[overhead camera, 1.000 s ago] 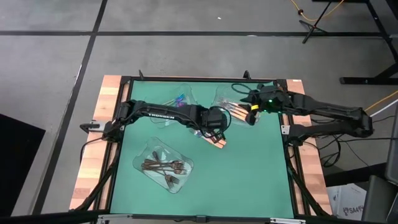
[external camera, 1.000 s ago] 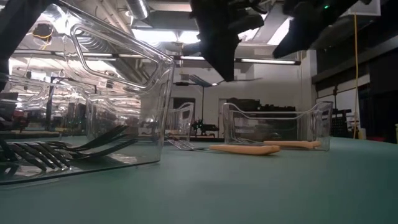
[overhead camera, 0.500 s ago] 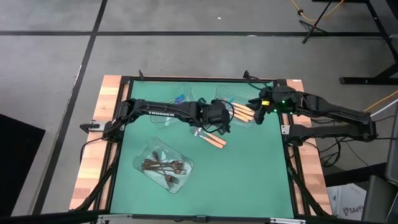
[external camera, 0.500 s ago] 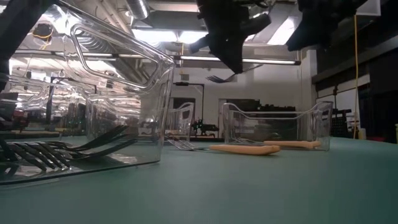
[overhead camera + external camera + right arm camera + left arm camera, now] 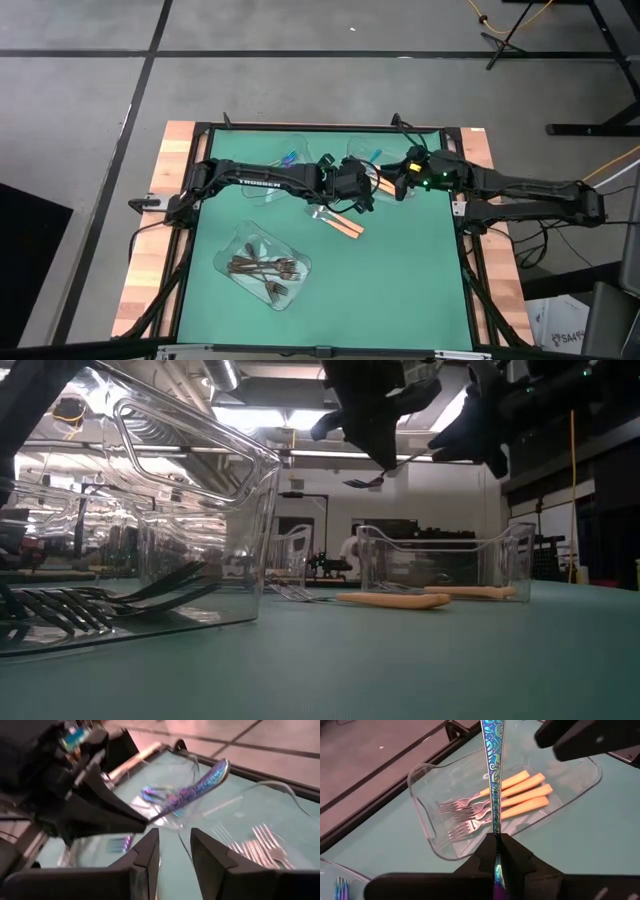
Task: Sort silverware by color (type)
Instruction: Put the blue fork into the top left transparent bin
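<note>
We had the left gripper (image 5: pixel 496 851) clenched on the iridescent fork (image 5: pixel 493 780), up over the tray (image 5: pixel 422 815) of orange forks (image 5: pixel 520 799). The right gripper (image 5: pixel 174 849) hung close by, fingers spread and holding nothing.

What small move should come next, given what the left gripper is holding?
Probably the left gripper, shut on the iridescent utensil, should hold steady while the open right gripper closes on its free end: the two grippers face each other above the tray of orange-handled forks.

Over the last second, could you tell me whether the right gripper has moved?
Yes. In the high view the right gripper has turned, mostly in place, over the orange-fork tray.
</note>
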You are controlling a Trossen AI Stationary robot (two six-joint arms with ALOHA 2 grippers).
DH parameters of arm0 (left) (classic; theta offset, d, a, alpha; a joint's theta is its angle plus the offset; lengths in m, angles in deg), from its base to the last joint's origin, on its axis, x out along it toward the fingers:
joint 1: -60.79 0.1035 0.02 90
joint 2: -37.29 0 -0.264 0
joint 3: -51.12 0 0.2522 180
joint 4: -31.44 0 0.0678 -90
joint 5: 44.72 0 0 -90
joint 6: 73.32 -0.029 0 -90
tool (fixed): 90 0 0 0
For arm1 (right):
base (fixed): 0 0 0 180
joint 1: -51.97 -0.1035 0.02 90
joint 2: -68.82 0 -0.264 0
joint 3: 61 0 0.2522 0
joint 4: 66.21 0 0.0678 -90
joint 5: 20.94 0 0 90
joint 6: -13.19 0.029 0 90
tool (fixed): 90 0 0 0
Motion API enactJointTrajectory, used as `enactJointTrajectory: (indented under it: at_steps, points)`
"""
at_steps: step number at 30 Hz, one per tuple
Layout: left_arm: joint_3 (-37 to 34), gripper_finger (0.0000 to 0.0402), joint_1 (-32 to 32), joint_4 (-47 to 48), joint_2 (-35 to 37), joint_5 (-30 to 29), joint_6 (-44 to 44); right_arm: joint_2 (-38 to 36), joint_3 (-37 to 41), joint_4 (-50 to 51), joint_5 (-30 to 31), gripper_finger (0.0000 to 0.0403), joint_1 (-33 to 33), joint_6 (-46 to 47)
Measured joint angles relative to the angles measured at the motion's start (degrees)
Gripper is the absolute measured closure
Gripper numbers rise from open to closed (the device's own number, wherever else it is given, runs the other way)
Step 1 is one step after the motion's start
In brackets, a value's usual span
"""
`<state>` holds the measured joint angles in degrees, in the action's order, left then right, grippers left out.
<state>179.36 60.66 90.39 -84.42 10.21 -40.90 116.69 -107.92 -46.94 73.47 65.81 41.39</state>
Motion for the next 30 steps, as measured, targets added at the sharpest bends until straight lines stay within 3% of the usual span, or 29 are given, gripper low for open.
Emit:
enactJointTrajectory:
  at_steps: [10, 30]
  points:
    - [0.0, 0.0394, -0.15, -3.39, 0.02, -0.04, -0.8, 0.0, 6.02, -12.61, -0.42, 0.0303, 0.0, 4.98]
    - [0.0, 0.0394, -1.45, -9.28, 0.04, 0.2, -1.86, 0.0, 6.15, -16.56, 2.97, 0.0303, 0.02, 6.05]
